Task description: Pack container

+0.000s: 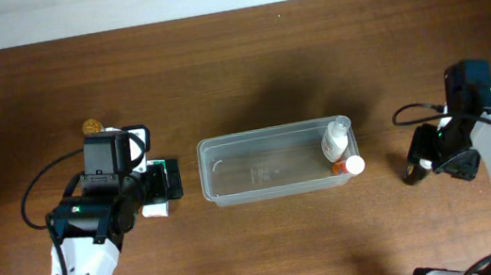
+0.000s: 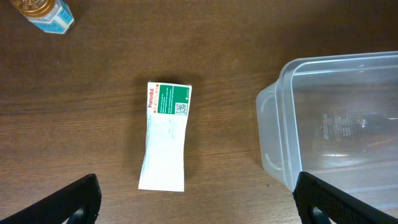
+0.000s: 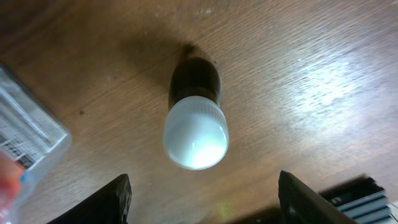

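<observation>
The container (image 1: 259, 166) is a clear rectangular tub at the table's middle; it also shows in the left wrist view (image 2: 336, 118). A white bottle and a white-capped orange item (image 1: 352, 165) lie in its right end. My left gripper (image 1: 167, 180) (image 2: 199, 208) is open and empty over a white and green Panadol box (image 2: 166, 137) lying flat left of the tub. My right gripper (image 1: 417, 160) (image 3: 205, 208) is open and empty just above a dark bottle with a white cap (image 3: 194, 127), right of the tub.
A small bottle with a gold cap (image 1: 91, 126) (image 2: 43, 12) stands at the far left behind the left arm. The tub's corner (image 3: 25, 140) shows at the left of the right wrist view. The table is dark wood.
</observation>
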